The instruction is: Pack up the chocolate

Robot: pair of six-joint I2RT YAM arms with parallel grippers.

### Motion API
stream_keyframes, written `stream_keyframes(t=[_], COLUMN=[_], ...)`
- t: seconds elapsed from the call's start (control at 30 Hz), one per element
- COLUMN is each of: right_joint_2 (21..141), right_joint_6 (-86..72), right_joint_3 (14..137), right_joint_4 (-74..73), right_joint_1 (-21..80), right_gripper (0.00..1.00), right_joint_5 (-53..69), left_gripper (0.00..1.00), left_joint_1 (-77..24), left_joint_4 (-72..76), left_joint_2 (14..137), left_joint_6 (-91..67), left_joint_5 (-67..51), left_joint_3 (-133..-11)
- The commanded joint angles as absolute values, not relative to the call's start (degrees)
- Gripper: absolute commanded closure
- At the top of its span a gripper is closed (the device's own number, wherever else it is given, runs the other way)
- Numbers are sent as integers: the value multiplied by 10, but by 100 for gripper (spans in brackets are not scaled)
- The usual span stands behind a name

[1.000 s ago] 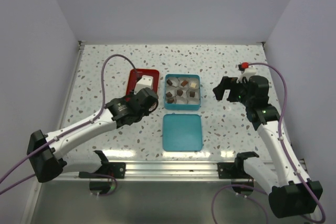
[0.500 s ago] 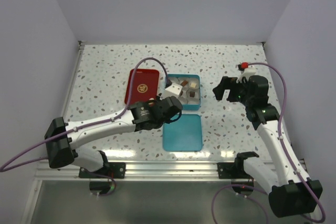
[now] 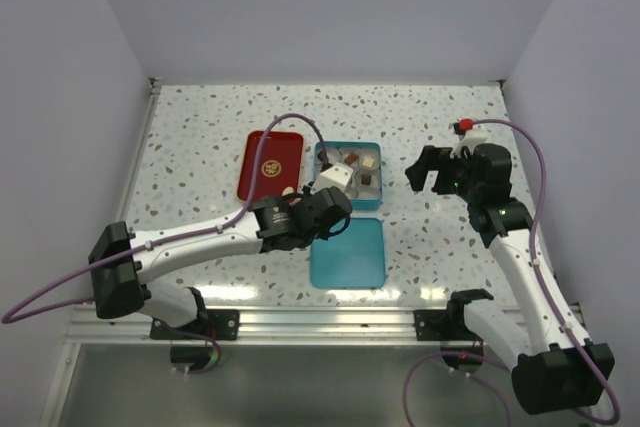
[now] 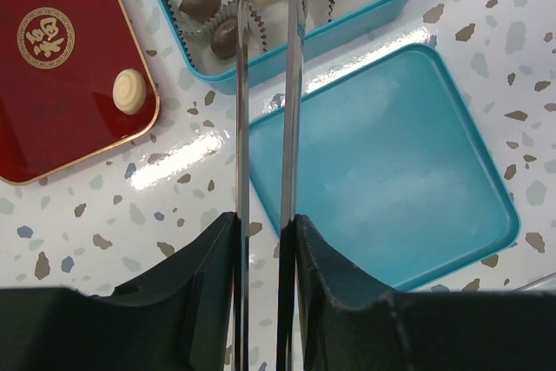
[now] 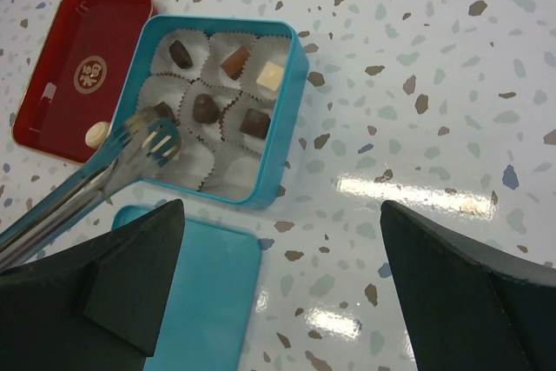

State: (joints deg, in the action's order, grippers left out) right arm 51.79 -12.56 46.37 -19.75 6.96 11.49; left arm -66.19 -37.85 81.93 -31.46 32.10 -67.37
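Observation:
The teal tin (image 3: 348,202) holds several chocolates (image 5: 205,108) in white paper cups, mostly dark, one tan, one cream (image 5: 272,73). One cream round chocolate (image 4: 130,91) lies on the red tray (image 3: 262,162). My left gripper (image 4: 265,225) is shut on metal tongs (image 4: 242,128), whose tips (image 5: 156,136) hover over the tin's left column, next to a dark piece (image 5: 162,111). I cannot tell whether the tongs grip a piece. My right gripper (image 5: 280,215) is open and empty, held above the table right of the tin.
The teal lid (image 3: 346,252) lies flat just in front of the tin, under my left gripper (image 3: 322,212). The red tray also shows left of the tin in the right wrist view (image 5: 69,67). White walls enclose the speckled table.
My left arm swung right from over the red tray to the tin's near-left part, bringing the tongs over the cups. The right arm has not moved.

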Motion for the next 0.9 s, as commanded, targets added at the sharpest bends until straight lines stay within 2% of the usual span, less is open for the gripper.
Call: stream_keyframes(t=[0.0,0.6,0.87], right_joint_2=[512,509,511], right_joint_6=[-123,-124,-123], right_joint_3=[468,467,467], right_joint_4=[-190,-191,-191], right_joint_1=[69,69,69], right_gripper=[1,1,1], right_joint_5=[112,113,114], left_gripper=[72,71,57], left_joint_1=[-666,-671,-671], left_joint_4=[-355,-379,-378], left_joint_2=[822,831,832], left_joint_6=[-322,-338,-337], left_joint_5=[322,313,320], left_joint_3=[-678,-671,-677])
